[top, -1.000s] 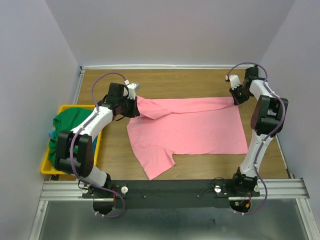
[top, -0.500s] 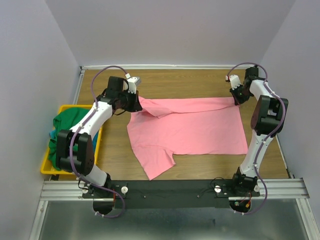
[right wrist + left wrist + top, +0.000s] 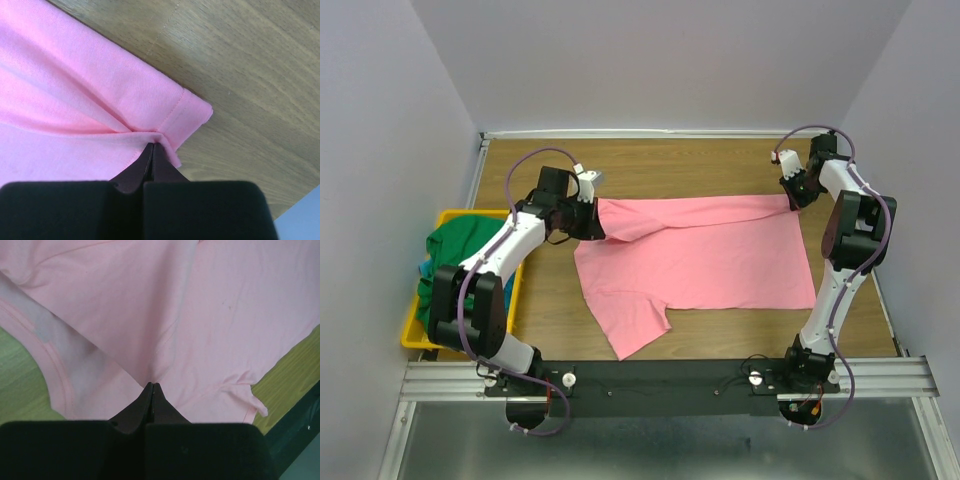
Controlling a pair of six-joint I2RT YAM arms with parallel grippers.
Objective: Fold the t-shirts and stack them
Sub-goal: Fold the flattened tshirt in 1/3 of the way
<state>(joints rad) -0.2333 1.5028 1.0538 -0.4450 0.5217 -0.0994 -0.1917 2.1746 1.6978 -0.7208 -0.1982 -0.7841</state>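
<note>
Pink t-shirt [image 3: 700, 255]: lies spread over the middle of the wooden table [image 3: 720, 165], centre frame in the overhead view.
Long axis: runs left to right across the frame, with the neckline end at the left and the stitched hem at the right. One sleeve juts toward the lower left.
Far edge: folded over on itself at the upper left.
Left fingers [image 3: 142, 407]: pressed together, pinching pink cloth beside the curved neckline band at the shirt's upper-left end.
Right fingers [image 3: 142, 167]: pressed together, nipping the cloth just inside the hem corner at the upper right.
Green t-shirt [image 3: 455, 250]: heaped in a yellow bin [image 3: 415, 335] at the left edge, well apart from the pink one.
</note>
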